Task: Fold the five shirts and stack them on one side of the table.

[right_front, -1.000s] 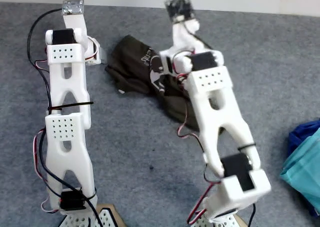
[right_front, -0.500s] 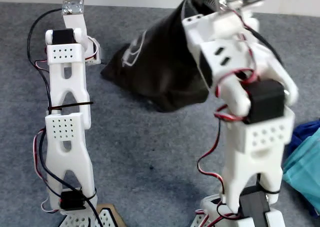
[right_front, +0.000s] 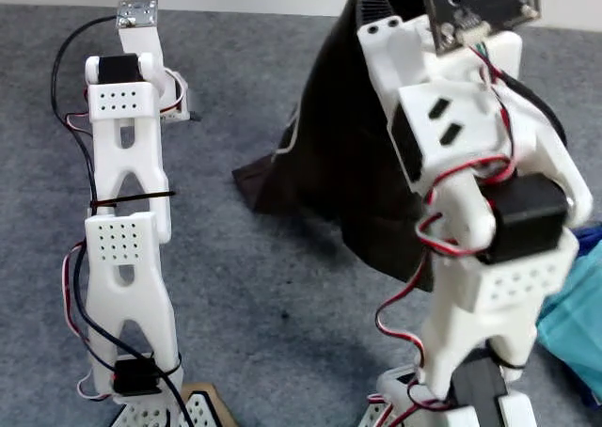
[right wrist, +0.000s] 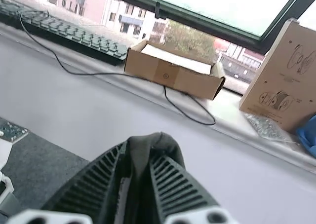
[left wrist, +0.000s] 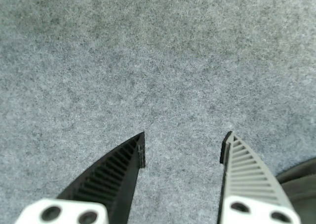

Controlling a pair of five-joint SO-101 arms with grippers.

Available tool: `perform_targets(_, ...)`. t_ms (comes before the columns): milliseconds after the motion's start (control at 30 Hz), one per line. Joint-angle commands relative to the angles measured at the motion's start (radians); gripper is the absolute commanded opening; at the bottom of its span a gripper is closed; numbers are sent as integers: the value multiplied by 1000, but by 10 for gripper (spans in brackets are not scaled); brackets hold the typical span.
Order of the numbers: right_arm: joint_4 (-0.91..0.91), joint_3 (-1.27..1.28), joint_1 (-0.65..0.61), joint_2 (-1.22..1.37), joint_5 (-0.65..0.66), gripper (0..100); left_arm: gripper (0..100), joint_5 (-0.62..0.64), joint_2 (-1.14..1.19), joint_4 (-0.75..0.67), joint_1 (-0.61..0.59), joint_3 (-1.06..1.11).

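A dark shirt (right_front: pixel 339 164) hangs from high over the table, and its lower corner (right_front: pixel 259 182) touches the grey felt. My right gripper (right wrist: pixel 140 150) is shut on a bunched fold of this dark shirt (right wrist: pixel 155 141), raised well above the table and facing the window wall. The right arm (right_front: pixel 480 211) stands upright in front of the hanging cloth and hides part of it. My left gripper (left wrist: pixel 185 135) is open over bare grey felt, nothing between its fingers. An edge of the dark shirt (left wrist: pixel 301 177) lies just beside it. The left arm (right_front: pixel 127 164) stretches toward the table's back.
A pile of teal and blue shirts (right_front: pixel 576 319) lies at the table's right edge, close to the right arm's base. The grey felt (right_front: pixel 254 286) between the two arms is bare. A cardboard box (right wrist: pixel 173 71) sits on the sill beyond the table.
The right arm has swung up and back toward its base, lifting the dark shirt from a crumpled heap until it hangs. The left arm has not moved.
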Motion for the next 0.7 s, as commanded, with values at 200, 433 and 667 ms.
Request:
perform_targets(200, -134, -50, 31, 357, 15, 7, 259, 12, -21, -6, -27, -12)
perform_targets(433, -263, -51, 199, 539, 15, 7, 259, 12, -18, -12, -39, -12)
perform_targets(667, -266, -51, 401, 604, 18, 7, 259, 12, -16, -12, -24, -12)
